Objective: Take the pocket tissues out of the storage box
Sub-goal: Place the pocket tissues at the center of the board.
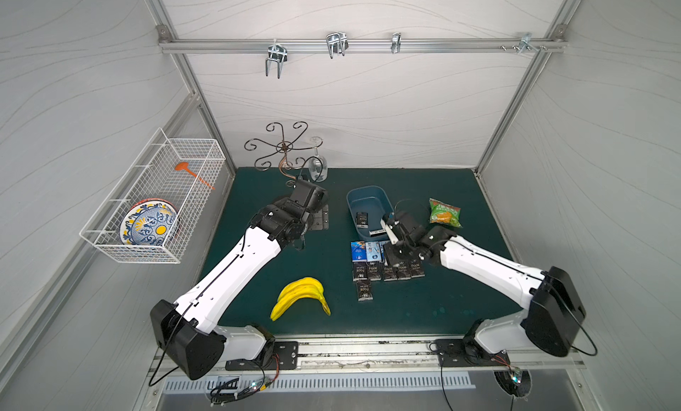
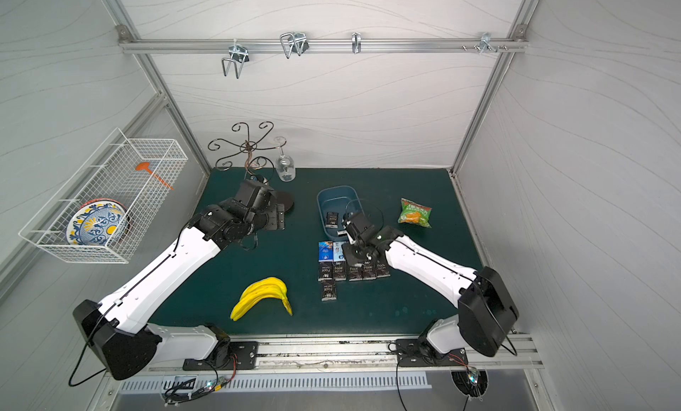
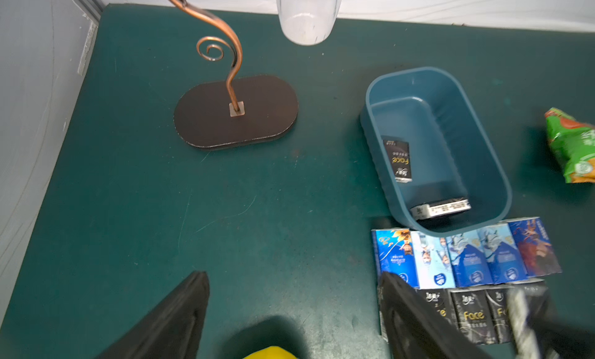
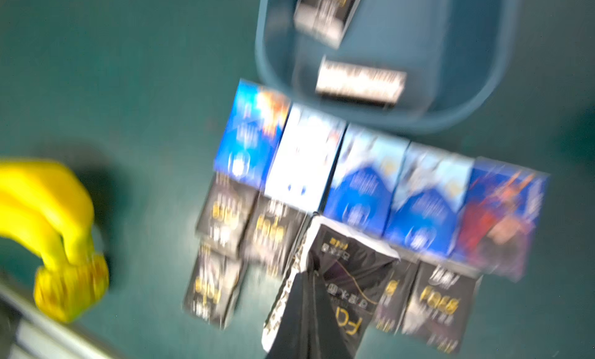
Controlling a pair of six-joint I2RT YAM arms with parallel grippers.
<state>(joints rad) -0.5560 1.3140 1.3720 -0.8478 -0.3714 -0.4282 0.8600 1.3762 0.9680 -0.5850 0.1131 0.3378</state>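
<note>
Two pocket tissues lay in the storage box (image 3: 476, 141). A black one (image 3: 398, 161) lay flat against one long wall, its long axis running with the box's length. The other (image 3: 441, 207) stood on edge at the near end wall, its long axis across the box. A third black packet (image 4: 351, 270) was clamped in my right gripper (image 1: 395, 251), fingers pressed together on it, and it hung above the packets already set out on the mat. Those made a row of blue ones (image 3: 467, 257) right against the box's near end, a row of black ones (image 3: 473, 315) just in front of that, and one lone black packet (image 1: 365, 292) nearer my base.

From my right gripper the box lay just beyond, on the far side of the blue row, so the edge-standing packet was the closest thing to reach for once this one was put down. My left gripper (image 3: 293, 274) hung with its fingers apart and nothing between them, well apart from the box across the bare mat, so I judged the right arm the nearer. The bananas (image 1: 300, 298) and the snack bag (image 1: 445, 213) lay clear of all this.
</note>
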